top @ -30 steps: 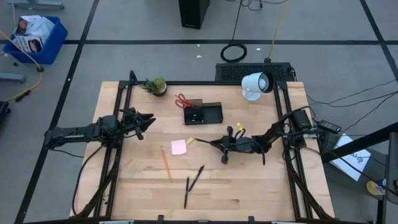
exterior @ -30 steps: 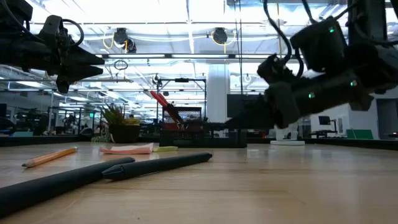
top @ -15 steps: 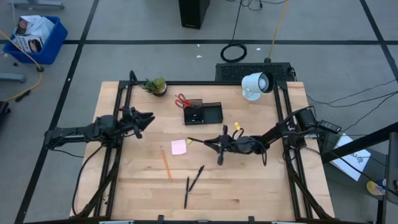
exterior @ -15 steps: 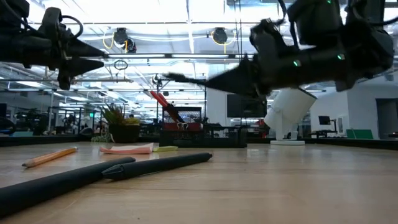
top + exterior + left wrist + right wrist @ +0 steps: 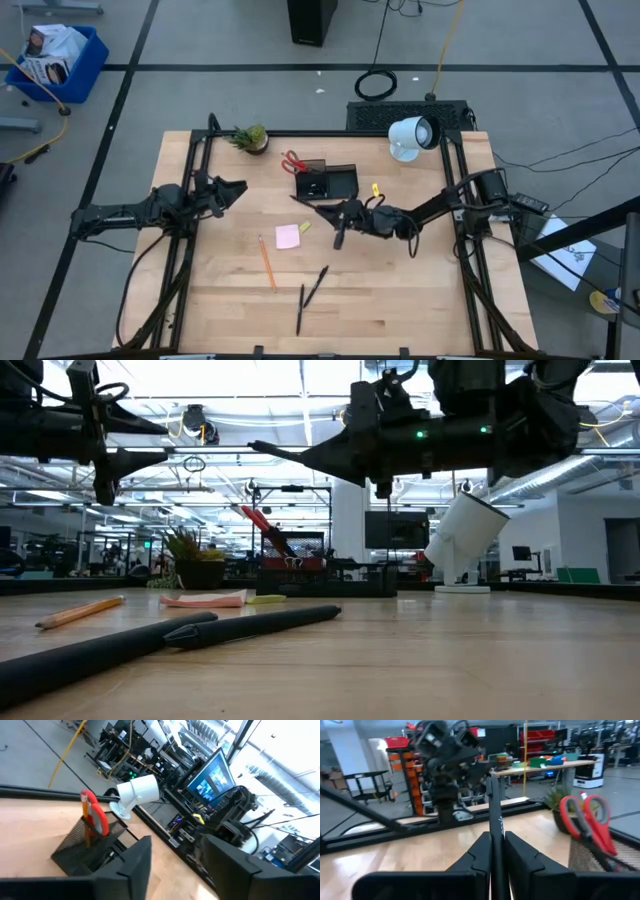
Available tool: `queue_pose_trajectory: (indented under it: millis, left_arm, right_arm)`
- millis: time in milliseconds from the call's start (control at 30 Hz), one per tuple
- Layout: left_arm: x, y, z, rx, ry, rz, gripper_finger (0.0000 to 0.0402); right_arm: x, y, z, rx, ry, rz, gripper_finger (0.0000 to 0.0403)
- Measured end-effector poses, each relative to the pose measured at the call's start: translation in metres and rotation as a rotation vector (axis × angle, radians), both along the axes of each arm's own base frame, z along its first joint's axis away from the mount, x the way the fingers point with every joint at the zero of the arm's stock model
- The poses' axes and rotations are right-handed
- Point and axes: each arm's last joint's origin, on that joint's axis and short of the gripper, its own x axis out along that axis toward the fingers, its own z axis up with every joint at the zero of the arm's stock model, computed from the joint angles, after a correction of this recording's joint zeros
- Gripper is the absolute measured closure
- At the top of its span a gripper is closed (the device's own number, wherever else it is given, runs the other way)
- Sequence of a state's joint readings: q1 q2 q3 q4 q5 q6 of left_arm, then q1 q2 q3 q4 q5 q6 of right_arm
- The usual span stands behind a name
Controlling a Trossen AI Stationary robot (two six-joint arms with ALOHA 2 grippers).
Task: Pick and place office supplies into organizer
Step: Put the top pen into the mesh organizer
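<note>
Legible text: none in any view.
The monitor (image 5: 216, 774) beyond the table shows a lit display, and the box in the blue bin (image 5: 52, 50) bears print, both too small to read.

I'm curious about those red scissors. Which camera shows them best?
The right wrist view: the red-handled scissors loom large, handles up in the organizer. The left wrist view shows both handles; the low view shows them small and distant; the high view shows only tiny handles.

Tiny yellow bit (image 5: 375, 188) too small to ID; organizer (image 5: 87, 847) partly hidden behind left fingers (image 5: 132, 865).
</note>
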State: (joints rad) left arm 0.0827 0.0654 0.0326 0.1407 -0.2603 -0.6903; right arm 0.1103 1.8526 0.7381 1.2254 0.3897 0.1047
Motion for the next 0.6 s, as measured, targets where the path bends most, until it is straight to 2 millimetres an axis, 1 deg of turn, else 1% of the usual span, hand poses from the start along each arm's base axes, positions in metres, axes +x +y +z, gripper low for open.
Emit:
queue_pose_trajectory:
  millis: [167, 300, 433, 533, 600]
  left_arm:
    - [0.002, -0.001, 0.004, -0.036, -0.05, -0.048, 0.0151]
    - [0.008, 0.0, 0.006, -0.013, -0.05, -0.032, 0.0121]
    - [0.015, 0.002, 0.007, -0.001, -0.058, 0.009, 0.0121]
    - [0.021, 0.002, 0.01, 0.004, -0.089, 0.012, 0.0133]
    - [0.025, 0.003, 0.01, 0.009, -0.097, 0.025, 0.0142]
  right_arm:
    - [0.007, -0.01, 0.008, 0.002, -0.027, -0.032, 0.0376]
    - [0.014, -0.018, 0.015, -0.002, -0.048, -0.054, 0.0374]
    - [0.02, -0.028, 0.021, -0.009, -0.047, -0.084, 0.0376]
    - [0.024, -0.035, 0.026, 0.008, -0.067, -0.101, 0.0374]
    - [0.027, -0.039, 0.03, 0.016, -0.085, -0.078, 0.0372]
